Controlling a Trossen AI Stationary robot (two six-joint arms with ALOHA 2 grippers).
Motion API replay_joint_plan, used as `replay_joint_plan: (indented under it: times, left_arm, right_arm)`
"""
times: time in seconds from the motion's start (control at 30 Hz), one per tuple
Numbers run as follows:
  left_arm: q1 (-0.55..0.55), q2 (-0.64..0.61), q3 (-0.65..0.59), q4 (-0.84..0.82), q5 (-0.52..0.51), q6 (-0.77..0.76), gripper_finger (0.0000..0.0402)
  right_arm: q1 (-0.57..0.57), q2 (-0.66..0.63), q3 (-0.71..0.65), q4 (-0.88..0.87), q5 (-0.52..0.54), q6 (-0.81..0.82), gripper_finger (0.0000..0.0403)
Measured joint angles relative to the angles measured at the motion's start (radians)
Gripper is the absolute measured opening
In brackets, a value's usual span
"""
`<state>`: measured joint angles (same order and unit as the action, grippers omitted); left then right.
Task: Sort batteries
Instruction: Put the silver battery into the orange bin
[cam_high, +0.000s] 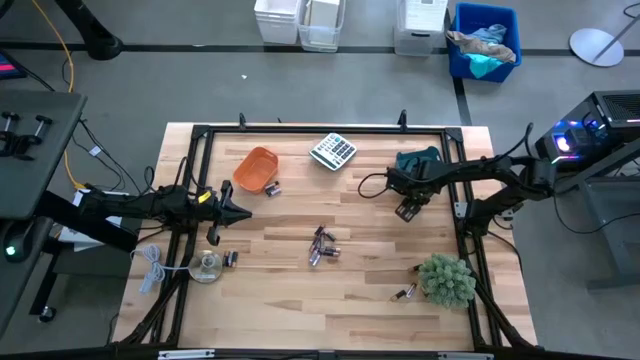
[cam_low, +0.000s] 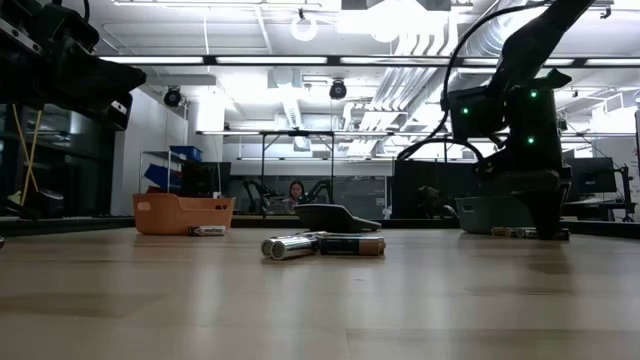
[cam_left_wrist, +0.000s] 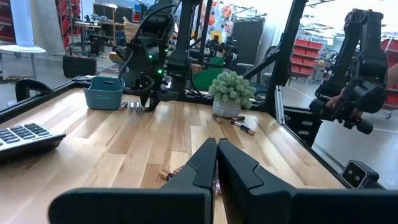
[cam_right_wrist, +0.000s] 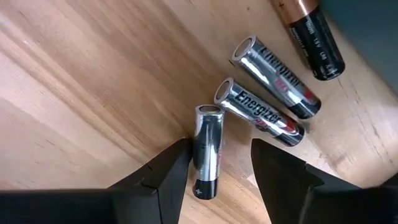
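**Right tool straddles a silver battery beside the teal bin**

The right tool (cam_right_wrist: 219, 163) hangs low over the table (cam_high: 280, 300) near its right edge, fingers spread and released, one on each side of a silver battery (cam_right_wrist: 207, 149) lying flat on the wood. Nothing is grasped yet; the fingers bracket the cell across its width, which looks like the setup for a pinch on its long sides. Just beside it lie two more silver batteries (cam_right_wrist: 273, 78), nearly parallel, and a black copper-ended battery (cam_right_wrist: 314, 28) a little further off. This small group sits close to the teal bin (cam_high: 418, 160) toward the far right corner, probably its sorting target.

Further out, a loose cluster of batteries (cam_high: 322, 246) rests at the table's middle, another pair (cam_high: 405, 293) lies by the potted plant (cam_high: 447, 279) near the right front corner, and two sit beside the orange bowl (cam_high: 256, 168) toward the far left. A calculator (cam_high: 333, 150) lies near the far edge.

The left tool (cam_left_wrist: 216, 163) waits clenched and empty above the left side of the table.
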<state>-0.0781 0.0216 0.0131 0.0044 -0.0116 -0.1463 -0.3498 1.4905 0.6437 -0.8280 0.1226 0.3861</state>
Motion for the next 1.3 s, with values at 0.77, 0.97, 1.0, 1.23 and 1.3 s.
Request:
replay_joint_plan:
  times: [0.77, 0.97, 1.0, 1.23, 1.3]
  left_arm:
    - [0.0, 0.001, 0.0, 0.0, 0.0, 0.0, 0.0005]
    - [0.0, 0.004, 0.0, 0.0, 0.0, 0.0, 0.0005]
    - [0.0, 0.004, 0.0, 0.0, 0.0, 0.0, 0.0005]
    - [0.0, 0.006, 0.0, 0.0, 0.0, 0.0, 0.0005]
    - [0.0, 0.006, 0.0, 0.0, 0.0, 0.0, 0.0005]
  right_arm:
    - [0.151, -0.003, 0.229, 0.334, -0.351, 0.22, 0.0033]
    - [0.171, 0.19, 0.495, 0.751, -0.314, 0.32, 0.0033]
    - [0.171, 0.244, 0.558, 0.771, -0.313, 0.316, 0.0033]
    - [0.161, 0.64, 1.139, 0.746, -0.361, 0.229, 0.0033]
    - [0.151, 0.745, 1.307, 0.658, -0.366, 0.207, 0.0033]
